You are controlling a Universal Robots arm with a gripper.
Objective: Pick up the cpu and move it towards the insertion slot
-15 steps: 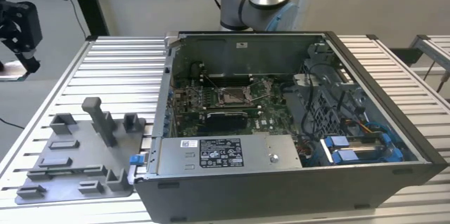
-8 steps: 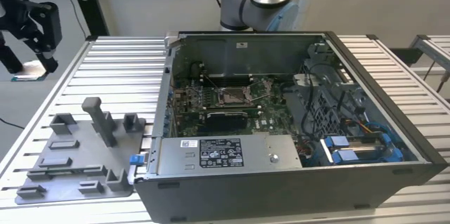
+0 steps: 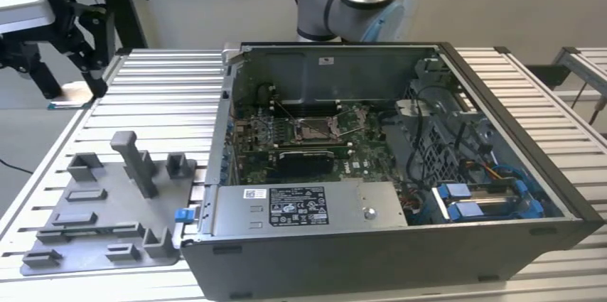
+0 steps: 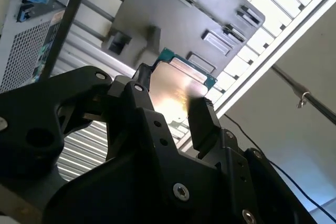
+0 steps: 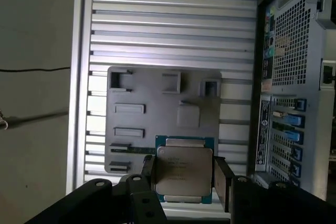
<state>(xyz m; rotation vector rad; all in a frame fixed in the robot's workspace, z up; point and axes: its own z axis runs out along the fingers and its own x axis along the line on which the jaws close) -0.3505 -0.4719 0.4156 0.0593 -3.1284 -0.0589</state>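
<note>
Entry: the cpu (image 5: pixel 184 167) is off the fixture tray (image 5: pixel 152 124) and clamped in the end effector (image 5: pixel 185 181). Its two black fingers (image 5: pixel 221 183) are closed to the chip's width and press on two opposite edges. The other two edges, with their green rim, stand free. The silvery lid faces the first wrist camera. In both wrist views we see the tray well beyond the chip, apart from it.

Room and edges, exterior view:
- The end effector hangs in the upper left of the frame, seen against the left edge of the slatted table (image 3: pixel 161 96).
- The tray lies at the lower left, its upright blocks well apart from the fingers, with open slats between.
- The open computer case (image 3: pixel 379 263) takes up the middle and right. Its left wall stands between the end effector and the insertion slot (image 3: pixel 312 128).
- The slot sits on the green board (image 3: pixel 365 163) at the case floor, about mid-frame, open from above.
- Around the slot we log a black rectangular patch (image 3: pixel 303 165) just below it in the frame and the silver power supply (image 3: pixel 303 209) nearer the camera. A drive cage (image 3: pixel 484 199) with blue tabs is to the exterior view's right.

Pose: the fingers point down toward the table. The arm (image 3: pixel 328 14) rises behind the case's rear wall at top centre.
</note>
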